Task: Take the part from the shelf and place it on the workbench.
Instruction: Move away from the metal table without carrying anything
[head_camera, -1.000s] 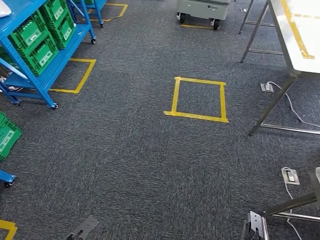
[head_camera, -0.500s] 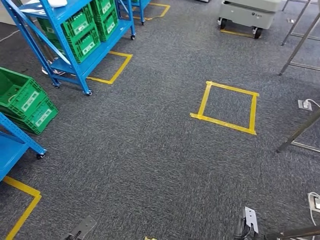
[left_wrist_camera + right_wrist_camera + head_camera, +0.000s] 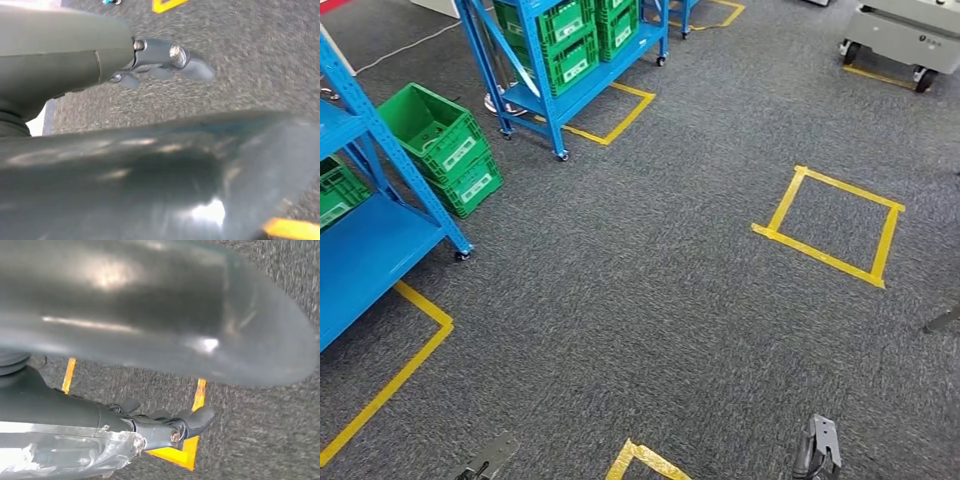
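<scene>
We stand on grey carpet (image 3: 644,300), both arms hanging at our sides. Ahead to our left a blue shelf (image 3: 365,250) shows its lower board near the carpet, and a second blue shelf (image 3: 569,60) stands further off, loaded with green crates (image 3: 569,40). Two more green crates (image 3: 444,145) sit stacked on the carpet between the two shelves. Yellow tape squares (image 3: 829,225) mark the carpet, one well to our right, another outlining the near shelf's foot. A grey wheeled cart (image 3: 905,35) waits at the far right. We cannot make out the part itself; we judge it lies somewhere on a shelf or in a crate. Our left hand (image 3: 162,60) hangs with fingers loosely released, holding nothing. Our right hand (image 3: 166,425) likewise hangs slack, with crinkled clear film along the arm behind it. The risk from here, we think, is a misjudged approach: clipping the floor crates or the shelf leg, or stopping off the tape mark, out of reach.
</scene>
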